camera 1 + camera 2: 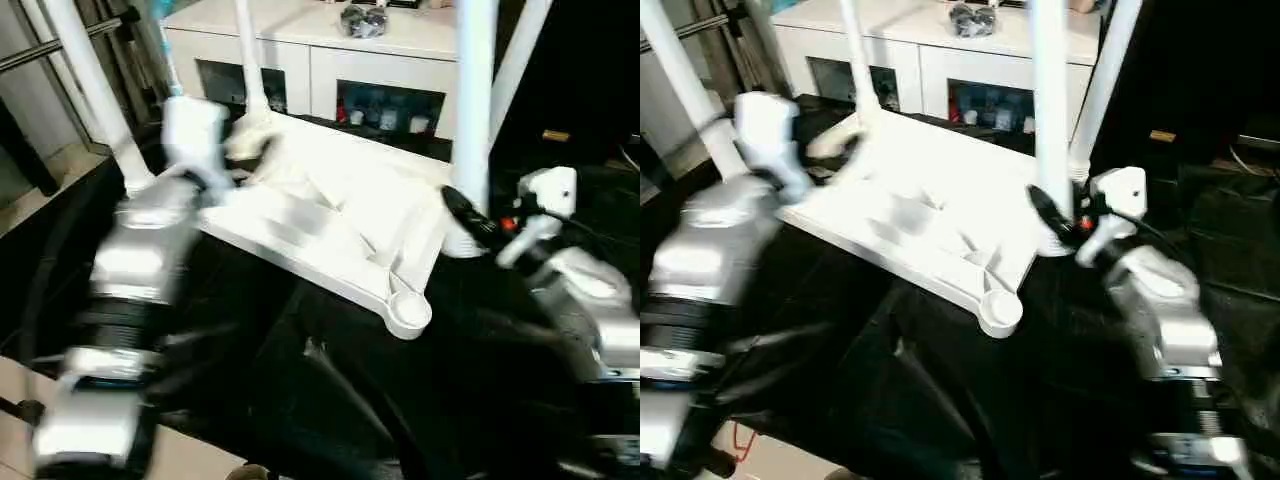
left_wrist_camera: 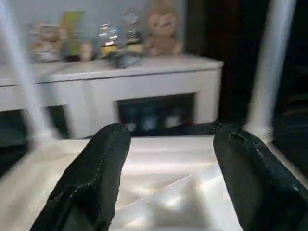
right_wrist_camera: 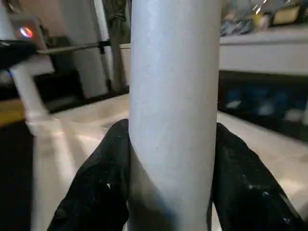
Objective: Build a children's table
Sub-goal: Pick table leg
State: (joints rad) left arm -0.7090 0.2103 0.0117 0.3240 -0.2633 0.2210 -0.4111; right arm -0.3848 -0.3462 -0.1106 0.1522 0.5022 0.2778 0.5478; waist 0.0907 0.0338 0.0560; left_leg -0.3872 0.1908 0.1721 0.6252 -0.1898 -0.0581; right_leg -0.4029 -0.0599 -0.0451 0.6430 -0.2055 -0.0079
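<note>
The white tabletop (image 1: pixel 330 215) lies underside up on a black cloth, its ribs showing. Three white legs stand in corner sockets: one at the left (image 1: pixel 92 90), one at the back (image 1: pixel 250 60) and one at the far right (image 1: pixel 522 55). The near right socket (image 1: pixel 408 310) holds nothing. My right gripper (image 1: pixel 468 215) is shut on the fourth leg (image 1: pixel 472 100), which it holds upright beside the tabletop's right edge; that leg (image 3: pixel 173 96) fills the right wrist view. My left gripper (image 2: pixel 168 178) is open above the tabletop's back left part, and nothing is between its fingers.
A low white cabinet (image 1: pixel 320 60) with glass doors stands behind the tabletop, with toys and figurines (image 2: pixel 120 38) on top. The black cloth (image 1: pixel 330 400) covers the ground in front. A metal rack (image 1: pixel 40 45) stands at the left.
</note>
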